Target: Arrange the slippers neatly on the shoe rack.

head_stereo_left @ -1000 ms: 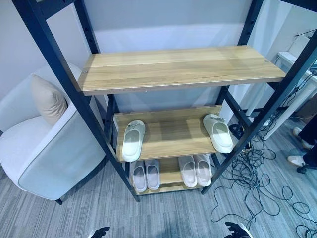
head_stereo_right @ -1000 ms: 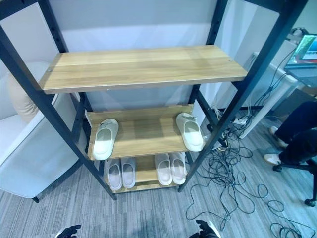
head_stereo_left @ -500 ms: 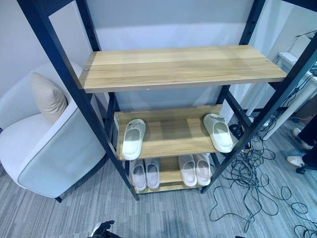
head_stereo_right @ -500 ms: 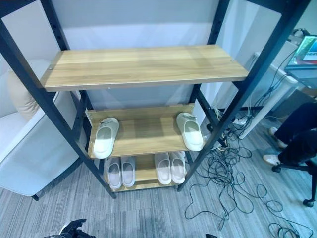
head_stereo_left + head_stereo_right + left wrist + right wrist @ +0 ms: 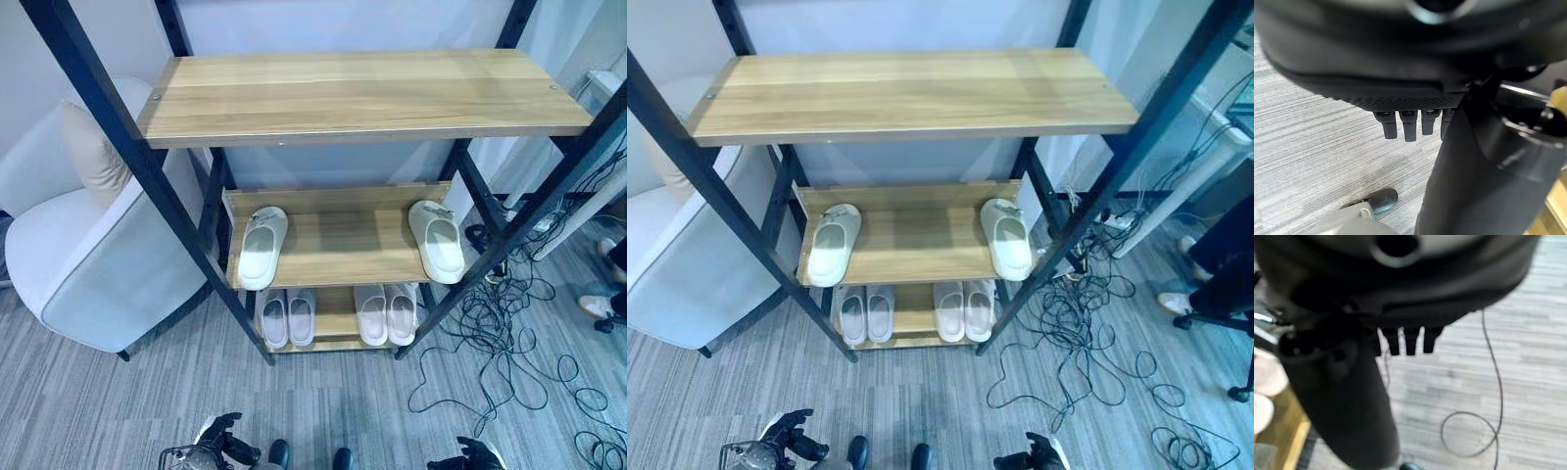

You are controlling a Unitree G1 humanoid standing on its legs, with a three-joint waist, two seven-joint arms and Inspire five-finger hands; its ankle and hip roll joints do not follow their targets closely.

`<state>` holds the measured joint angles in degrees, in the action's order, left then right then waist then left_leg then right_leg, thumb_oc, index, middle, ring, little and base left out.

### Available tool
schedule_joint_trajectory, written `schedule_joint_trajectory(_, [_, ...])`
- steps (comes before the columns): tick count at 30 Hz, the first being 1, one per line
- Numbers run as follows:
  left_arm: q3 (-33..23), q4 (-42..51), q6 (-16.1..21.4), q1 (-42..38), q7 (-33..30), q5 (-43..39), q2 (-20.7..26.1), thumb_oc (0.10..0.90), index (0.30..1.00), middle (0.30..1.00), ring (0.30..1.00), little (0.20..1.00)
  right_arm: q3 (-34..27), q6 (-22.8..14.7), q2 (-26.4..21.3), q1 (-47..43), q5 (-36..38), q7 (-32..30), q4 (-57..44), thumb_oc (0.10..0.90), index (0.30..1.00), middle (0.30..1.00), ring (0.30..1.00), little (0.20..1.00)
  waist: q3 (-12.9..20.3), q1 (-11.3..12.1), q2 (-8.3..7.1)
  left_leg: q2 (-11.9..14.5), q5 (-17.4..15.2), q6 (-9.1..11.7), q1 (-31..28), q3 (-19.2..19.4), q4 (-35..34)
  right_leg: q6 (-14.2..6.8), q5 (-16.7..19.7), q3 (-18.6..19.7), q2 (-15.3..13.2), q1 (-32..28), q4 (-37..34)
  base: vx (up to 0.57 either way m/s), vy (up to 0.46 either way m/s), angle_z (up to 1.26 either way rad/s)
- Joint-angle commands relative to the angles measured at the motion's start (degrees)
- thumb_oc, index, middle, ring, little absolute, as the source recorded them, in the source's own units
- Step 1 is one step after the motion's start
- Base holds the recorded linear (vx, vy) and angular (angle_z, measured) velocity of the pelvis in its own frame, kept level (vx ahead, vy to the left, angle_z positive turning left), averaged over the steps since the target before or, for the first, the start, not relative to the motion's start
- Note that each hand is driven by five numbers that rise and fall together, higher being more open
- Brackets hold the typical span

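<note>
The shoe rack (image 5: 353, 93) has three wooden shelves in a black frame. On its middle shelf lie two white slippers far apart, one at the left end (image 5: 263, 247) and one at the right end (image 5: 438, 240). The bottom shelf holds two more white pairs, a left pair (image 5: 287, 317) and a right pair (image 5: 386, 313), each side by side. My left hand (image 5: 223, 443) and right hand (image 5: 473, 456) hang low over the grey floor in front of the rack. In the wrist views the left fingers (image 5: 1403, 126) and right fingers (image 5: 1409, 342) hang straight and hold nothing.
A white armchair (image 5: 88, 264) with a beige cushion (image 5: 90, 157) stands against the rack's left side. Loose black cables (image 5: 509, 343) sprawl on the floor to the right. A person's shoe (image 5: 598, 305) and leg (image 5: 1225, 264) are at the far right, beside a white table leg (image 5: 578, 211).
The camera has tipped downward, so the rack sits higher in the picture. Both hands now show a little more at the bottom edge. The slippers have not moved.
</note>
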<state>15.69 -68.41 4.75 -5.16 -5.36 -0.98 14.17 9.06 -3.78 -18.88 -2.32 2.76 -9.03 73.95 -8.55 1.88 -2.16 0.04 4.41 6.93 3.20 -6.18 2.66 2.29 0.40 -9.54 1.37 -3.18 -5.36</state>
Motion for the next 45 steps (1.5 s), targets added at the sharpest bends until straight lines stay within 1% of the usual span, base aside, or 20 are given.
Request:
schedule_joint_trajectory(1, [0.50, -0.21, 1.60, -1.09, -0.30, 0.70, -0.58, 0.800, 0.900, 0.900, 0.900, 0.900, 0.55, -0.29, -1.91, 2.10, 0.62, -1.55, 0.76, 0.800, 0.900, 0.900, 0.900, 0.900, 3.47, 0.65, -0.21, -3.26, -5.23, -4.96, 0.40, -0.32, -0.32, -5.18, -2.93, 4.21, -0.95, 5.33, 8.03, 0.13, -0.008, 0.41])
schedule_joint_trajectory(3, [0.34, 0.25, 1.77, -0.70, -0.14, 1.15, -0.59, 0.800, 0.900, 0.900, 0.900, 0.900, 0.91, -0.03, -1.59, 1.90, 0.38, -1.34, 0.73, 0.800, 0.900, 0.900, 0.900, 0.900, 3.73, 1.31, 0.14, -5.72, -3.06, -5.96, 2.42, 2.96, -2.09, -5.12, -3.53, 4.79, 0.23, 3.81, 7.57, 0.16, 0.007, 0.17])
schedule_joint_trajectory(9, [-0.26, 0.12, 1.56, 0.01, 0.28, 0.98, -0.79, 0.800, 0.900, 0.900, 0.900, 0.900, 1.71, 0.24, -0.64, 2.22, -1.42, -0.75, 0.99, 0.800, 0.900, 0.900, 0.900, 0.900, 4.92, 2.39, 0.36, -6.07, -3.52, -7.63, -0.26, 2.17, -3.98, -5.76, -6.84, 4.98, 0.54, 2.46, 12.35, 0.19, 0.054, -0.14])
schedule_joint_trajectory(10, [-0.43, 0.18, 1.58, 0.05, 0.32, 0.69, -0.72, 0.800, 0.900, 0.900, 0.900, 0.900, 1.87, 0.44, -0.66, 2.11, -2.40, -0.40, 0.97, 0.800, 0.900, 0.900, 0.900, 0.900, 4.80, 3.11, 0.69, -5.80, -4.16, -8.53, -1.11, 1.88, -3.98, -6.85, -6.53, 4.34, -0.51, 4.20, 20.14, 0.12, 0.093, -0.30])
schedule_joint_trajectory(12, [-0.50, 1.18, 1.62, -0.45, 0.09, -0.26, -0.27, 0.800, 0.900, 0.900, 0.900, 0.900, 2.55, 0.63, -0.66, 1.31, -3.10, -0.47, 0.45, 0.800, 0.900, 0.900, 0.900, 0.900, 2.96, 2.86, 1.71, -4.97, -4.33, -9.65, -2.31, 1.26, -3.77, -9.55, -0.53, 3.14, -2.82, 11.29, 31.95, 0.09, 0.076, -0.33])
schedule_joint_trajectory(15, [-0.21, 1.54, 1.75, -0.65, 0.02, -0.22, 0.04, 0.800, 0.900, 0.900, 0.900, 0.900, 2.66, 0.65, -0.42, 1.37, -2.93, -0.31, 0.21, 0.800, 0.900, 0.900, 0.900, 0.900, 2.96, 2.56, 2.04, -4.55, -4.64, -9.67, -3.72, 0.09, -4.40, -8.68, -1.30, 3.29, -3.59, 12.96, 31.80, 0.17, -0.049, 0.02])
schedule_joint_trajectory(16, [-0.33, 1.54, 1.90, -0.89, -0.08, -0.39, 0.09, 0.800, 0.900, 0.900, 0.900, 0.900, 2.73, 0.78, -0.41, 1.12, -3.03, -0.35, 0.25, 0.800, 0.900, 0.900, 0.900, 0.900, 3.06, 2.17, 2.30, -3.78, -4.93, -9.14, -4.87, -0.25, -5.43, -8.14, -2.39, 3.74, -4.23, 13.63, 26.91, 0.14, -0.077, 0.25])
schedule_joint_trajectory(17, [-0.33, 1.54, 1.90, -0.89, -0.08, -0.39, 0.09, 0.800, 0.900, 0.900, 0.900, 0.900, 2.73, 0.78, -0.41, 1.12, -3.03, -0.35, 0.25, 0.800, 0.900, 0.900, 0.900, 0.900, 3.02, 2.16, 2.31, -3.77, -4.93, -9.14, -4.92, -0.26, -5.44, -8.13, -2.39, 3.72, -4.22, 13.57, 26.89, 0.26, -0.176, 0.27])
schedule_joint_trajectory(19, [0.17, 1.39, 2.38, -1.57, -0.57, -0.28, 0.12, 0.800, 0.900, 0.900, 0.900, 0.900, 2.85, 1.19, -0.41, 1.16, -3.14, -0.42, 0.52, 0.800, 0.900, 0.900, 0.900, 0.900, 2.86, 0.75, 1.88, -3.47, -5.42, -7.99, -6.23, -1.01, -6.77, -9.15, 0.00, 7.41, -4.96, 15.33, 16.98, 0.20, -0.171, 0.20])
schedule_joint_trajectory(23, [0.29, 1.42, 2.69, -2.25, -0.89, -0.28, 0.09, 0.800, 0.900, 0.900, 0.900, 0.900, 2.92, 1.58, -0.35, 0.93, -3.31, -0.35, 0.84, 0.800, 0.900, 0.900, 0.900, 0.900, 2.04, -0.15, 1.89, -2.13, -6.70, -6.57, -8.24, -2.36, -7.56, -10.45, 3.69, 10.79, -5.96, 16.73, 11.70, 0.16, -0.208, 0.43])
schedule_joint_trajectory(25, [-0.04, 0.61, 2.86, -1.82, -0.80, 0.01, -0.09, 0.800, 0.900, 0.900, 0.900, 0.900, 3.17, 1.53, 0.02, 1.21, -3.83, -0.19, 1.09, 0.800, 0.900, 0.900, 0.900, 0.900, 2.84, 0.14, 0.67, -1.27, -7.40, -5.23, -9.04, -2.49, -7.66, -10.68, 4.70, 10.02, -7.69, 14.13, 9.05, 0.19, -0.344, 0.46])
schedule_joint_trajectory(26, [-0.04, 0.61, 2.87, -1.80, -0.80, 0.01, -0.09, 0.800, 0.900, 0.900, 0.900, 0.900, 3.18, 1.53, 0.03, 1.23, -3.83, -0.19, 1.10, 0.800, 0.900, 0.900, 0.900, 0.900, 2.81, 0.12, 0.70, -1.23, -7.44, -5.22, -9.11, -2.51, -7.66, -10.66, 4.67, 9.98, -7.66, 14.04, 9.03, 0.19, -0.411, 0.51])
schedule_joint_trajectory(29, [-0.27, 0.17, 2.64, -1.91, -0.92, -0.44, -0.45, 0.800, 0.900, 0.900, 0.900, 0.900, 3.60, 0.93, 0.02, 0.49, -3.76, -0.30, 0.70, 0.800, 0.900, 0.900, 0.900, 0.900, 3.43, 0.44, 0.49, 2.40, -6.53, -2.98, -8.16, -2.80, -7.54, -9.82, 2.91, 8.45, -6.10, 12.35, 9.44, 0.07, -0.256, 0.23])
schedule_joint_trajectory(31, [0.19, 0.66, 2.55, -2.59, -1.22, -0.72, -0.51, 0.800, 0.900, 0.900, 0.900, 0.900, 3.35, 0.46, -0.49, 0.19, -2.78, -0.66, 0.02, 0.800, 0.900, 0.900, 0.900, 0.900, 2.95, 0.41, 0.06, 3.21, -6.11, -2.27, -5.84, -2.74, -5.07, -9.13, 1.84, 7.69, -5.50, 11.62, 9.65, 0.01, -0.269, 0.19])
schedule_joint_trajectory(35, [0.77, 2.08, 2.43, -3.33, -1.04, -1.45, -0.78, 0.800, 0.900, 0.900, 0.900, 0.900, 3.18, 0.33, -1.36, 0.48, -2.10, -1.06, -0.01, 0.800, 0.900, 0.900, 0.900, 0.900, 2.60, -0.06, -0.76, 3.42, -7.00, -2.78, -2.89, 0.32, -0.74, -7.88, 0.31, 5.80, -5.19, 10.92, 10.04, -0.05, -0.197, 0.41])
schedule_joint_trajectory(36, [0.87, 2.36, 2.37, -3.07, -0.70, -0.92, -0.88, 0.800, 0.900, 0.900, 0.900, 0.900, 2.90, 0.24, -1.59, 1.04, -1.90, -0.78, 0.76, 0.800, 0.900, 0.900, 0.900, 0.900, 3.21, -0.06, -1.03, -1.36, -9.19, -5.21, -3.13, -1.37, 0.37, -7.37, 0.17, 5.68, -3.78, 10.56, 9.95, -0.03, -0.171, 0.67])
schedule_joint_trajectory(39, [0.86, 2.76, 2.32, -2.61, -0.51, -0.78, -0.86, 0.800, 0.900, 0.900, 0.900, 0.900, 2.94, 0.39, -1.59, 1.26, -2.06, -0.54, 1.21, 0.800, 0.900, 0.900, 0.900, 0.900, 3.54, -0.20, -0.63, -2.93, -9.37, -6.41, -4.30, -0.73, -0.40, -7.20, 0.02, 5.62, -2.89, 10.44, 10.07, 0.00, -0.031, 0.17])
schedule_joint_trajectory(40, [1.06, 2.97, 2.24, -2.31, -0.14, -0.49, -0.84, 0.800, 0.900, 0.900, 0.900, 0.900, 3.09, 0.57, -1.44, 1.61, -2.66, -0.46, 1.51, 0.800, 0.900, 0.900, 0.900, 0.900, 3.43, -0.12, -0.30, -4.03, -9.53, -7.64, -4.72, -0.52, -1.21, -7.03, 0.01, 6.30, -1.77, 11.49, 11.38, -0.03, 0.046, 0.05])
schedule_joint_trajectory(44, [0.87, 3.05, 2.33, -2.15, -0.12, -0.38, -0.55, 0.800, 0.900, 0.900, 0.900, 0.900, 3.37, 0.56, -1.04, 1.17, -3.19, -0.41, 1.17, 0.800, 0.900, 0.900, 0.900, 0.900, 2.29, -0.15, 0.10, -4.36, -8.47, -8.29, -4.60, -0.21, -2.14, -8.26, -0.26, 5.54, -2.25, 14.26, 16.92, -0.09, 0.027, -0.24])
schedule_joint_trajectory(45, [1.06, 3.23, 2.36, -2.93, -0.23, -0.53, -0.08, 0.800, 0.900, 0.900, 0.900, 0.900, 3.27, 0.75, -0.55, 0.76, -2.80, -0.39, 1.14, 0.800, 0.900, 0.900, 0.900, 0.900, 1.26, -0.79, 0.43, -4.19, -7.42, -8.14, -4.26, -1.10, -2.82, -9.87, -0.35, 7.74, -2.26, 15.86, 19.89, -0.07, -0.010, -0.12])
